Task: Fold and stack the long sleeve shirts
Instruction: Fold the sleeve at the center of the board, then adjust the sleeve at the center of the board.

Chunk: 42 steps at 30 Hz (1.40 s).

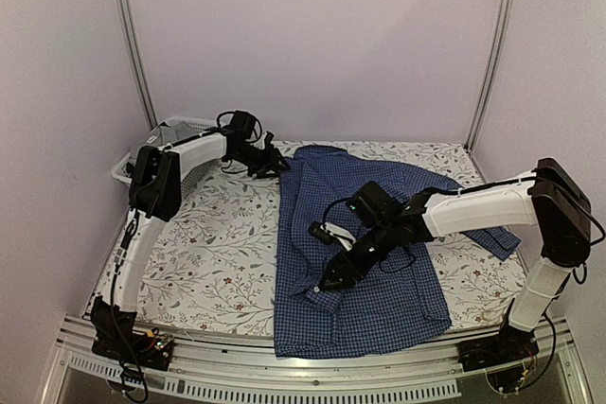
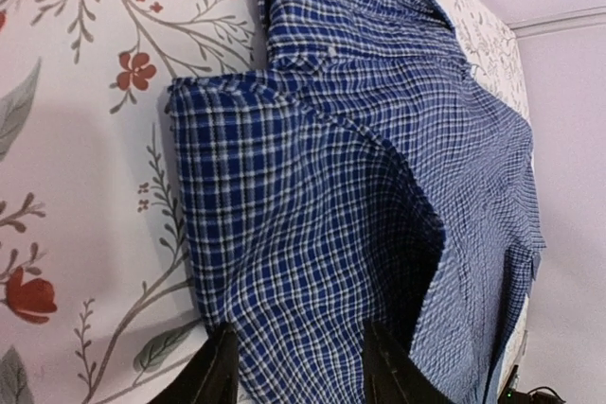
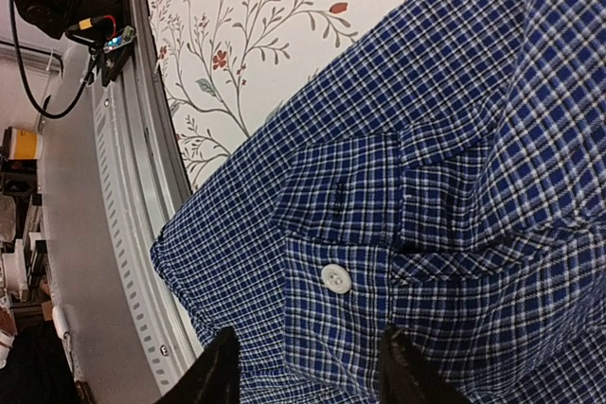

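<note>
The dark blue checked shirt [image 1: 369, 262] lies spread over the middle and right of the table, its hem hanging over the front edge. My left gripper [image 1: 276, 166] is at the shirt's far left corner, by the collar; in the left wrist view [image 2: 301, 371] its jaws stand wide apart with a raised fold of the shirt [image 2: 322, 234] between them. My right gripper [image 1: 333, 279] is low over the shirt's near left part; in the right wrist view [image 3: 305, 376] it is open over a cuff with a white button [image 3: 335, 278]. The grey shirt is out of view.
A white basket [image 1: 175, 130] stands at the back left corner behind the left arm. The floral tablecloth [image 1: 218, 243] shows left of the shirt. A metal rail [image 1: 312, 371] runs along the front edge, seen too in the right wrist view [image 3: 123, 234].
</note>
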Available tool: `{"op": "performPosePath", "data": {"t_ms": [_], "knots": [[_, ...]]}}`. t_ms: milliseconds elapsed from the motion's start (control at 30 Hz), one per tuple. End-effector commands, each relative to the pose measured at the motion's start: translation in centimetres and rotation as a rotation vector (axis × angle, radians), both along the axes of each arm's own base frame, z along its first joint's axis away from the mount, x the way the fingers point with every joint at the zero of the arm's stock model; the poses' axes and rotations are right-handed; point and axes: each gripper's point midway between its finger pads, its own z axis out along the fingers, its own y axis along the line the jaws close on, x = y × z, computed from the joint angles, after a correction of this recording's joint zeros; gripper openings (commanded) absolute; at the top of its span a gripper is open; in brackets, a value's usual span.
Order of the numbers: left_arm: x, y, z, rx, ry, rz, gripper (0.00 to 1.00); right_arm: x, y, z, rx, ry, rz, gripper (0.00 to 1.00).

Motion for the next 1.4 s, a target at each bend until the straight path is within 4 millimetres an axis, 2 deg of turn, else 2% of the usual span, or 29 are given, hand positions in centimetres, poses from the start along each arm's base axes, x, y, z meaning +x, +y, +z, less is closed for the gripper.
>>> {"op": "performPosePath", "data": {"t_ms": [0,133,233,300,500,667,800,900,1233,1367], "knots": [[-1.6,-0.7,6.5,-0.008,-0.080,-0.054,0.46,1.6,-0.3,3.7,0.038,-0.115,-0.088,0.55],[-3.8,-0.9,9.2,-0.008,-0.115,-0.063,0.47,3.0,-0.3,5.5,0.029,-0.189,-0.167,0.58],[-6.1,-0.6,10.7,-0.008,-0.121,-0.058,0.46,3.4,0.3,5.4,-0.029,-0.245,-0.199,0.58],[-7.9,0.1,10.2,-0.003,-0.102,-0.052,0.46,3.0,1.2,4.9,-0.068,-0.264,-0.196,0.57],[-12.0,2.6,10.5,0.030,-0.101,-0.030,0.47,2.8,2.7,3.2,-0.168,-0.385,-0.183,0.57],[-14.3,4.3,10.4,0.036,-0.088,-0.017,0.47,2.4,3.6,1.2,-0.244,-0.502,-0.124,0.57],[-15.3,5.0,10.4,0.037,-0.086,-0.010,0.47,2.0,3.9,-0.2,-0.285,-0.554,-0.086,0.58],[-15.7,5.2,10.1,0.035,-0.080,-0.012,0.47,1.6,4.3,-0.6,-0.299,-0.594,-0.060,0.57],[-15.8,5.0,9.4,0.026,-0.067,-0.026,0.47,1.4,4.7,-2.0,-0.361,-0.683,-0.025,0.57],[-15.8,5.0,9.3,0.021,-0.063,-0.029,0.47,1.6,4.9,-3.0,-0.389,-0.697,-0.013,0.49]]}}
